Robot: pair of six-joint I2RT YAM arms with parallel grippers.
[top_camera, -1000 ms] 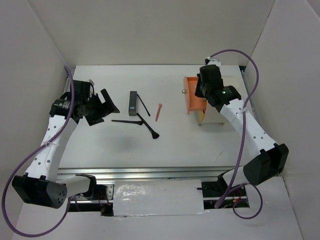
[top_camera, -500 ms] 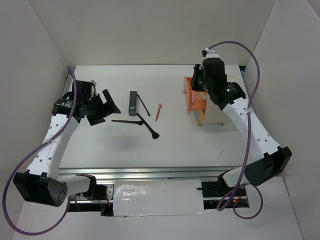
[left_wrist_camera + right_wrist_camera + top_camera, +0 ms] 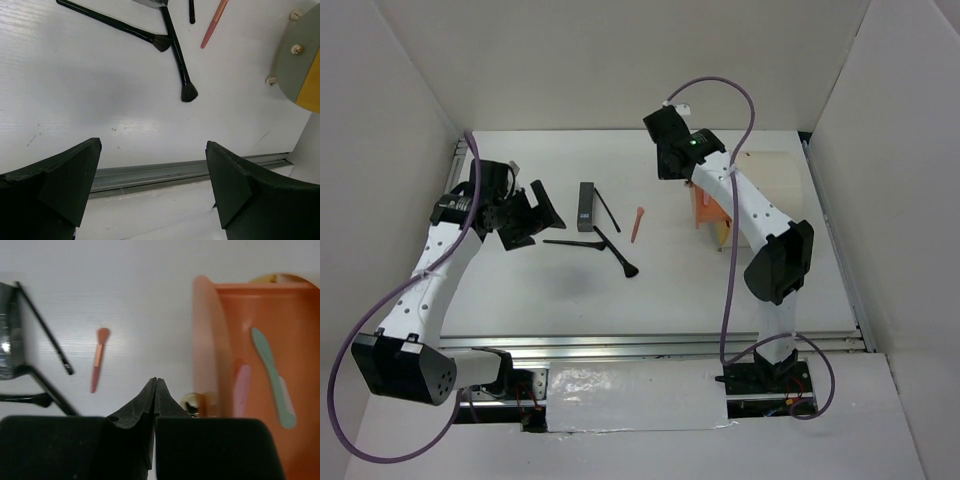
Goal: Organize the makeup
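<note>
The makeup lies loose in the middle of the table: a dark grey tube (image 3: pixel 586 206), a thin black stick (image 3: pixel 607 209), a short orange-pink stick (image 3: pixel 638 224) and two black brushes (image 3: pixel 572 243) (image 3: pixel 617 255). My left gripper (image 3: pixel 535 215) hovers to their left, open and empty; its wrist view shows the brushes (image 3: pixel 179 65) and the orange-pink stick (image 3: pixel 214 22) beyond my left gripper (image 3: pixel 152 185). My right gripper (image 3: pixel 668 165) is shut on nothing, above bare table between the orange-pink stick (image 3: pixel 99 357) and the open orange drawer (image 3: pixel 235 310); its fingertips (image 3: pixel 152 385) touch.
The orange drawer (image 3: pixel 703 212) sticks out of a cream box (image 3: pixel 770 195) at the right, partly under my right arm. Inside it lie a teal spatula (image 3: pixel 272 375) and a pink piece (image 3: pixel 242 390). A metal rail (image 3: pixel 150 172) runs along the near table edge. White walls enclose the table.
My right arm has swung left from over the drawer to the table beside it, and its jaws have closed. The left arm and the makeup have not moved.
</note>
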